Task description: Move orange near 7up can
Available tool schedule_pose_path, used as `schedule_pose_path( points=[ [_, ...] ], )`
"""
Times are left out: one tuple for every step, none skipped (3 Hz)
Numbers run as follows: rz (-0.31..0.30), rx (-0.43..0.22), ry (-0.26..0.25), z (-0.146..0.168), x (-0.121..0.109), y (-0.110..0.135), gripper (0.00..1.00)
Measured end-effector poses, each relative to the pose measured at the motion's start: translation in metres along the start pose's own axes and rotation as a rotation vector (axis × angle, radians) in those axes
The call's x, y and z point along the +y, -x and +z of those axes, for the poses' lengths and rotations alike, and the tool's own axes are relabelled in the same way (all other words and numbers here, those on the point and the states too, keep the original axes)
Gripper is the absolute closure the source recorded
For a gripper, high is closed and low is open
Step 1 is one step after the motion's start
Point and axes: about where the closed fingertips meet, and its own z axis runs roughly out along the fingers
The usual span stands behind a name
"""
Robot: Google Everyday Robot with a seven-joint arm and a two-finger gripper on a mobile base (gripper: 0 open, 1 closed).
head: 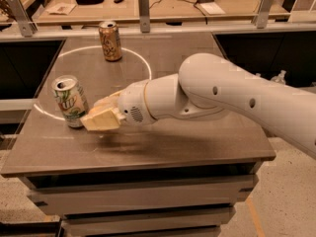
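While 7up can (70, 101) stands upright near left side of table (197, 142), gripper (101, 118) sits right beside it on its right, low over tabletop, can't tell if touching. Gripper's state: honestly can't tell from this angle. Orange hidden from view, so no clue where exactly it is. Brown-gold can (110, 41) upright further back, well apart from both. Fat white arm (222, 93) stretches in from right edge.
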Motion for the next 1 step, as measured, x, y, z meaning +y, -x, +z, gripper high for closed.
schedule_pose_path(
  points=[
    [0.024, -0.001, 0.004, 0.0060, -0.0039, -0.0027, 1.00]
  ],
)
